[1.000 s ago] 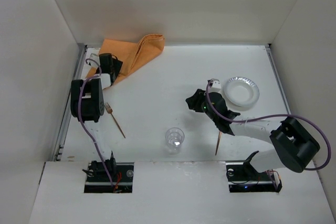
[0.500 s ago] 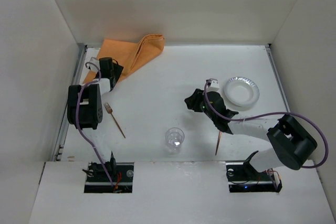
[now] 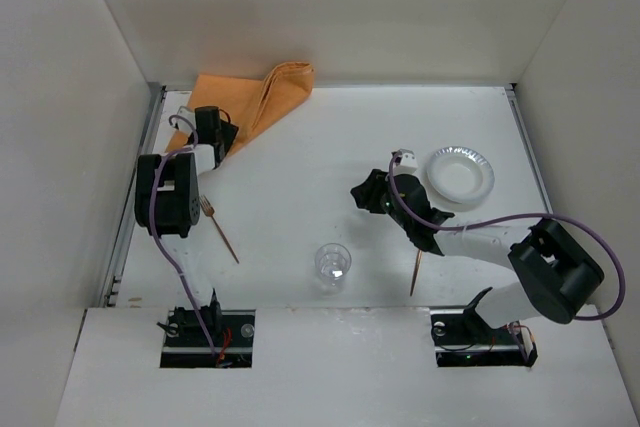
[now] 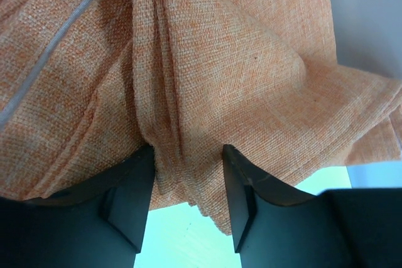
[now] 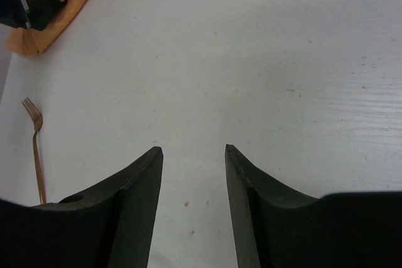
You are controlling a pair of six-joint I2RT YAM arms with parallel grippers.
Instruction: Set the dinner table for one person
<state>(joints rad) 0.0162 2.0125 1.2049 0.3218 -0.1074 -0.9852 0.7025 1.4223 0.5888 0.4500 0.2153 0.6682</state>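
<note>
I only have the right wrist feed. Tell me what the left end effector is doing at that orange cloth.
Observer: The left wrist camera shows the left end effector astride a bunched fold of the orange cloth. I cannot tell whether it is pinched.
Operator: Now locate the plate for me.
Observer: The top camera shows the plate lying empty, to the right of the right end effector.
Operator: Find the glass too.
Observer: The glass stands upright in the middle, nearer the robot than the plate is.
</note>
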